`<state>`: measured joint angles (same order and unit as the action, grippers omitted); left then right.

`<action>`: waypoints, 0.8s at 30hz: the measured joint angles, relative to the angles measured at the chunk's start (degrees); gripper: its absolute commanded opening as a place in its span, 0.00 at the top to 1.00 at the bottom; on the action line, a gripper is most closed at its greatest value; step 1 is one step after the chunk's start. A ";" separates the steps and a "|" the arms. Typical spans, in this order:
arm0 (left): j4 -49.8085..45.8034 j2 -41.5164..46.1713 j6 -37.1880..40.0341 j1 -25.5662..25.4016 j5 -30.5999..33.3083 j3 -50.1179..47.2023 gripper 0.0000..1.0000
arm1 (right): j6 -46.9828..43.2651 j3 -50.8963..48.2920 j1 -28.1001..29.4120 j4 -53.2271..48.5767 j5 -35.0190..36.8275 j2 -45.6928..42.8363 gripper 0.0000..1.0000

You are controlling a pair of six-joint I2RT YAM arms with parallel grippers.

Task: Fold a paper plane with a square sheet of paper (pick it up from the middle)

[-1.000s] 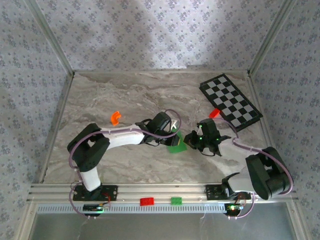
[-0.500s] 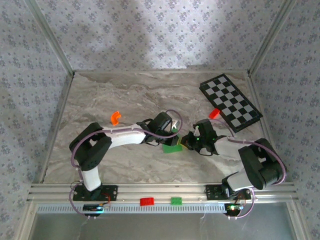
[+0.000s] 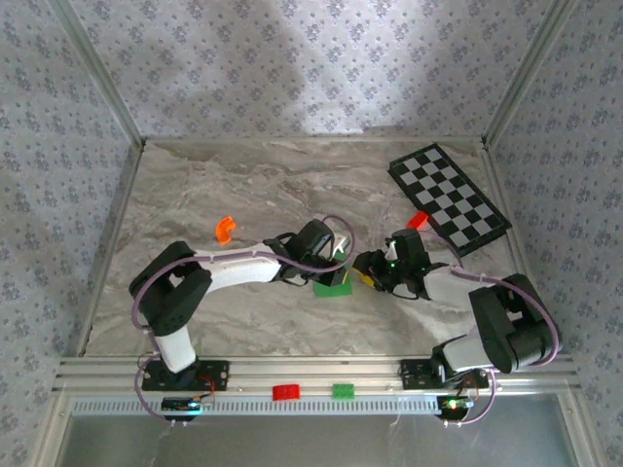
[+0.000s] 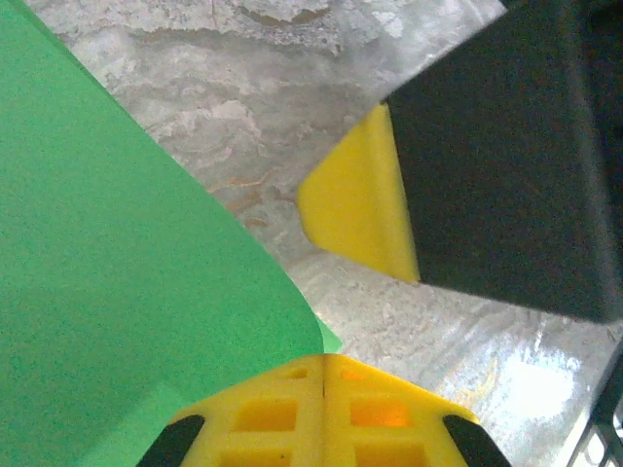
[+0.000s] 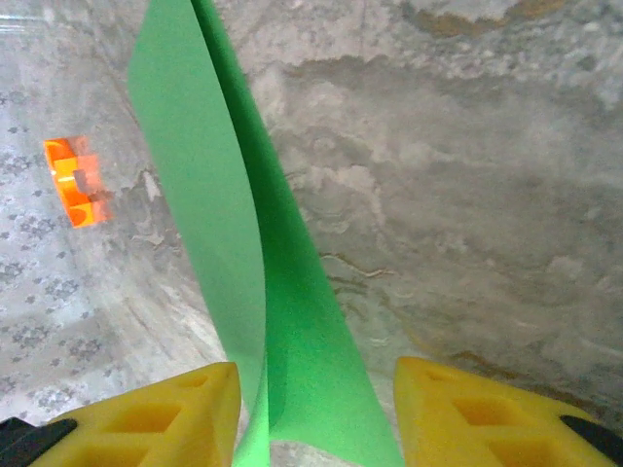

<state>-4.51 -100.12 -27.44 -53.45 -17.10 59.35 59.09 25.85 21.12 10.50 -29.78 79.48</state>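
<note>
Paper sheet (image 5: 255,255) | left pincer (image 4: 323,375) clamped on it | right pincer (image 5: 316,377) apart around it | orange brick (image 5: 73,182) beyond

A checkered board (image 3: 449,198) lies far right on the desk (image 3: 243,185), a red brick (image 3: 417,220) just beside it; an orange brick (image 3: 225,230) sits left.

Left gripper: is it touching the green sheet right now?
Touching. Left wrist view: the left gripper is shut, and the square sheet of paper runs into the seam between its fingers.
</note>
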 measured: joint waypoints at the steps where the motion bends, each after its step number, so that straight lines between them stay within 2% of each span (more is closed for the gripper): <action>1: 0.02 0.66 0.44 -0.11 0.00 -0.37 0.98 | 0.26 0.46 0.00 -0.61 -0.15 -0.07 0.47; 10: -2.36 2.97 5.46 -0.79 0.48 -0.68 0.97 | 1.18 6.25 1.40 -3.52 -3.17 3.23 0.46; 16: -6.82 2.95 9.53 -2.56 2.67 1.46 0.96 | 0.17 9.97 2.40 -6.54 -5.38 7.69 0.55; 21: -8.44 2.99 11.69 -2.82 3.91 1.86 0.95 | -2.38 12.94 2.56 -9.14 -7.30 10.67 0.71; 24: -9.51 2.99 12.74 -2.82 4.57 1.90 0.95 | -3.41 13.88 2.56 -10.45 -8.22 11.72 0.75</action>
<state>-14.02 -97.12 -14.70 -56.27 -12.53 61.25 55.68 39.72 23.68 0.05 -38.00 91.20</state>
